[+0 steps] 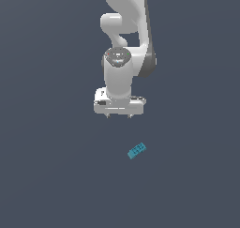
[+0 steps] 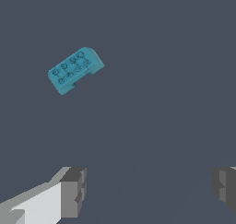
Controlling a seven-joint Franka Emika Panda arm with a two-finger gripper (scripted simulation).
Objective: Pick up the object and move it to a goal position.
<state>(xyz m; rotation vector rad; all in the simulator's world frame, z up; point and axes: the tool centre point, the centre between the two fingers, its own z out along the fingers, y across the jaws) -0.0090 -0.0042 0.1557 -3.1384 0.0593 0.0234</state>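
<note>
Bare slate-grey floor throughout; the teal studded block [image 1: 137, 150] lies flat on it, askew, well apart from the gripper [image 1: 118, 115], whose jaws stand wide and empty. Likely light, rigid and smooth-sided: you should pinch across its short width, on the long flat sides.

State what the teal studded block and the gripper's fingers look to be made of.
Teal studded block: looks like moulded plastic, matte and uniformly coloured, with toy-brick studs on top; as a simulator render, that is only its look.
Gripper fingers: flat matte grey, ridged pads, perhaps rubber or plastic; the body behind is smooth white, like painted metal or plastic.
</note>
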